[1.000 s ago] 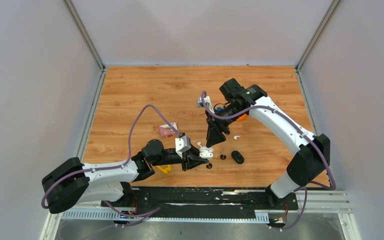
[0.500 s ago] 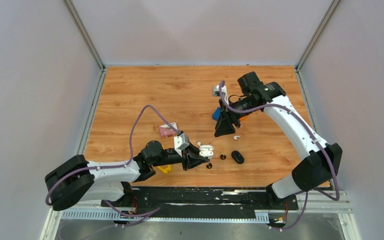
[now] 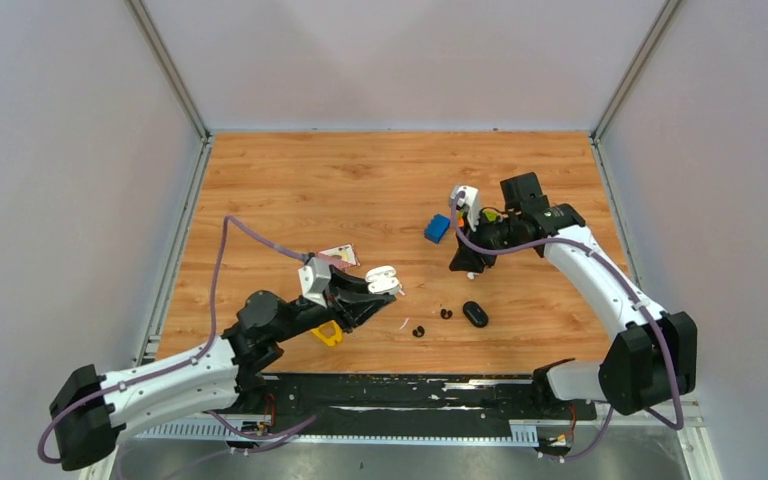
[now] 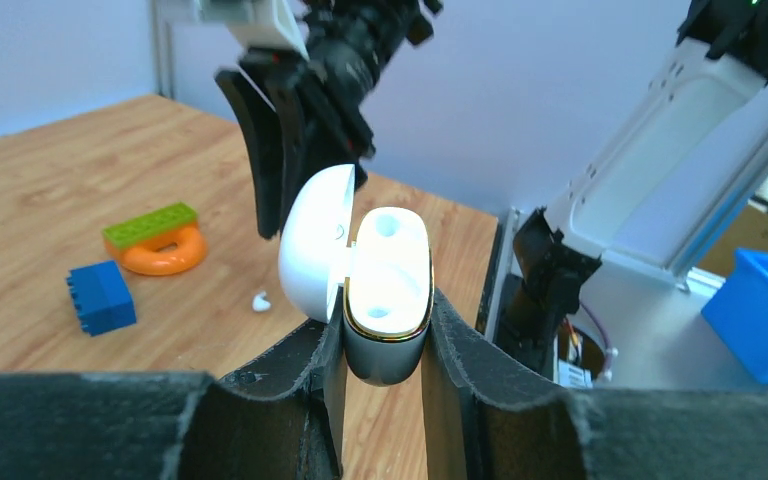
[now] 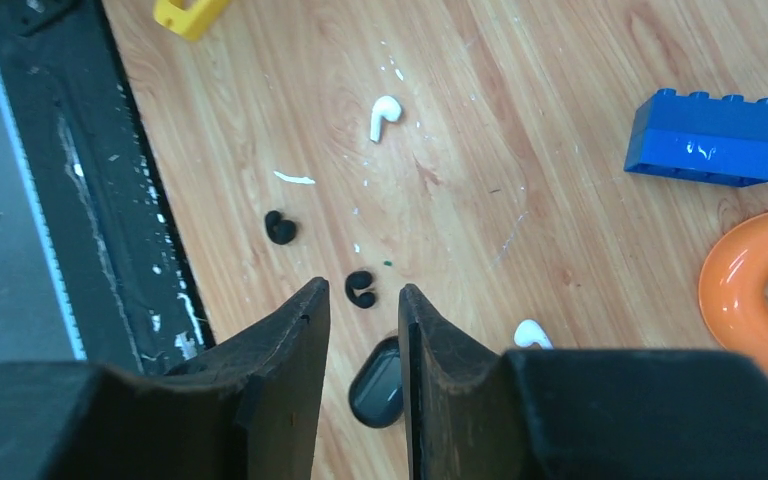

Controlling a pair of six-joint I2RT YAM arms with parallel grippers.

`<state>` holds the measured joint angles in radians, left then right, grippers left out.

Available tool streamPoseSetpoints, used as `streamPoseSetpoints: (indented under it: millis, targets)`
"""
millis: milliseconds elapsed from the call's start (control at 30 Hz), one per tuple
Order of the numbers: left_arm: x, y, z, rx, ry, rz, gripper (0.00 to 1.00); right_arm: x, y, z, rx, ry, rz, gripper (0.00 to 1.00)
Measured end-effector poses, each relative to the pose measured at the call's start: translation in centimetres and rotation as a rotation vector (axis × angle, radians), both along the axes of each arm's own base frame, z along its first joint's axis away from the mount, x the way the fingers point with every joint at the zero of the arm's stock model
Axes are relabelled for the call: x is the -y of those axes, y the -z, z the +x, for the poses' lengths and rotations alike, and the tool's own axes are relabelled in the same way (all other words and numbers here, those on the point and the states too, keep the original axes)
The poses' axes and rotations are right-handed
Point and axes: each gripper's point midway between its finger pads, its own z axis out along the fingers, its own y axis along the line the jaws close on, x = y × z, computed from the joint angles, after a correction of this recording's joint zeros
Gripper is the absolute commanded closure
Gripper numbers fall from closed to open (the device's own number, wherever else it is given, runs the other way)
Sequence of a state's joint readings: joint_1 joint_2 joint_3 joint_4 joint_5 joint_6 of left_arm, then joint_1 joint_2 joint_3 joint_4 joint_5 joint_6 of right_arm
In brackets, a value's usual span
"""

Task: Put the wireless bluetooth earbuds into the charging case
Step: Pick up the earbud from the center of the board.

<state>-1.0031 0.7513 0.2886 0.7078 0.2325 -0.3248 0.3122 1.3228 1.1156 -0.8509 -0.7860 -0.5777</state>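
Left gripper [image 4: 385, 330] clamps open glossy white charging case [image 4: 390, 270]. Right gripper [image 5: 362, 295], farther arm, slightly parted, empty: white earbud [image 5: 532, 333] just beside, near blue plastic brick [image 5: 710, 135].

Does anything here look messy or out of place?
Yes. Earbuds lie scattered loose on the wood: a white earbud, a second white earbud, a black earbud and a second black earbud. Meanwhile the open white case, pinched in the left claw, is held up and its sockets look empty.

Readable text: none in any view.
Blue block [image 5: 708, 138]: pale marks on its side, illegible.
Pink card [image 3: 340, 254]: print too small to read.
Charging case [image 4: 388, 290]: plain white.
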Motion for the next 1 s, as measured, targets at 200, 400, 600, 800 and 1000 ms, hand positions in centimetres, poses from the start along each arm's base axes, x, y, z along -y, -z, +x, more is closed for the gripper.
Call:
streamPoseSetpoints:
  millis: [200, 400, 600, 800, 1000]
  targets:
    - [-2.8, -2.6, 0.3, -0.002, -0.098, -0.08, 1.0, -0.6, 3.5, 2.5, 0.054, -0.015, -0.072, 0.68]
    - [-3.3, -1.5, 0.7, -0.035, -0.133, -0.04, 1.0, 1.1, 7.7, 5.3, 0.034, 0.058, -0.24, 0.68]
    - [-2.7, 0.2, 1.0, -0.067, -0.131, 0.015, 1.0, 3.6, 9.0, 6.0, 0.087, 0.048, -0.395, 0.66]
    - [-2.3, 1.0, 1.2, -0.082, -0.128, 0.039, 1.0, 5.1, 10.0, 6.5, 0.083, 0.049, -0.504, 0.61]
    - [-2.3, 1.2, 1.1, -0.093, -0.125, 0.034, 1.0, 5.3, 11.7, 5.8, 0.037, 0.056, -0.568, 0.52]
